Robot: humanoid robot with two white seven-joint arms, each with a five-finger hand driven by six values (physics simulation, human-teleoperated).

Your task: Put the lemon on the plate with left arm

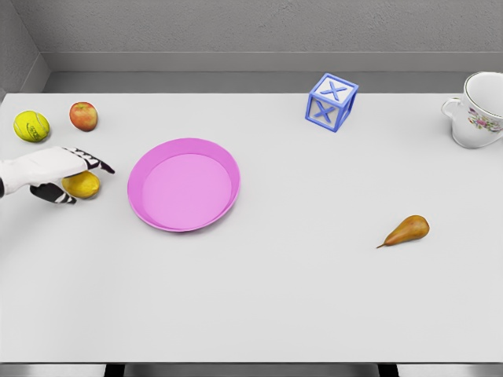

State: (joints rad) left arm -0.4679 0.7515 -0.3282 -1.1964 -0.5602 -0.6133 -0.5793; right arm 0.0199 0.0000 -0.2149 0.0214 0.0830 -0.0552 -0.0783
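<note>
A yellow lemon (83,186) lies on the white table, just left of the pink plate (149,206). My left hand (92,183) comes in from the left edge and straddles the lemon. Its fingers (96,163) stretch straight over the top of the fruit, and the thumb (56,194) lies on the near side. The fingers are not curled around the lemon, so the hand is open. A part of the lemon's left side is hidden behind the palm. The plate has nothing in it. No right arm shows in the head view.
A red apple (83,115) and a yellow-green tennis ball (31,126) sit behind the hand at the far left. A blue letter block (331,102) stands at the back, a flowered white cup (481,110) at the far right, and a brown pear (409,230) at right.
</note>
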